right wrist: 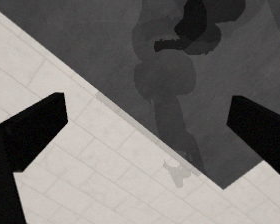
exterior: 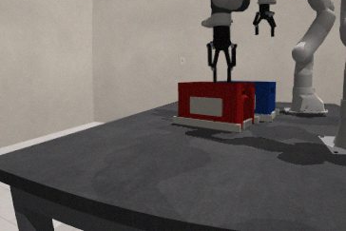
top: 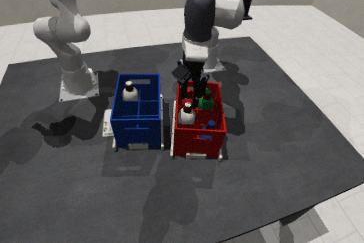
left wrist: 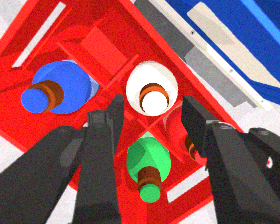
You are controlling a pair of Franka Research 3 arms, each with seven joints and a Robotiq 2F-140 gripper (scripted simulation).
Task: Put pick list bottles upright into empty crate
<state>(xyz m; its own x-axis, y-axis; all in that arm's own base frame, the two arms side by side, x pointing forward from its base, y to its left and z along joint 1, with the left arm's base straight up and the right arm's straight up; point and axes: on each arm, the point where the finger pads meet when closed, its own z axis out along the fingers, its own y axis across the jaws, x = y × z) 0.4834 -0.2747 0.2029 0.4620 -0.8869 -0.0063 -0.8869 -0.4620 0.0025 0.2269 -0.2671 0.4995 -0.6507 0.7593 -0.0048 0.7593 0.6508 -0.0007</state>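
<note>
The left pincer [top: 194, 100] [exterior: 221, 80] [left wrist: 152, 108], partly spread and gripping nothing, points down over a round-shouldered white bottle [top: 187, 116] [left wrist: 150, 79], upright, long axis vertical, brown-banded at the neck, in the compartmented red crate [top: 199, 144] [exterior: 240, 100] [left wrist: 11, 122] right of centre in the top view. Farther back, at upper right in the exterior view, the black, angular right pincer [exterior: 264, 34] [right wrist: 147, 109] stands widely spread.

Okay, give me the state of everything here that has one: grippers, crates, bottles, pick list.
Left gripper: partly open, holding nothing
Right gripper: open wide, holding nothing
Red crate: level, four bottles upright
Blue crate: level, one white bottle upright
Pick list: flat, unreadable
</note>
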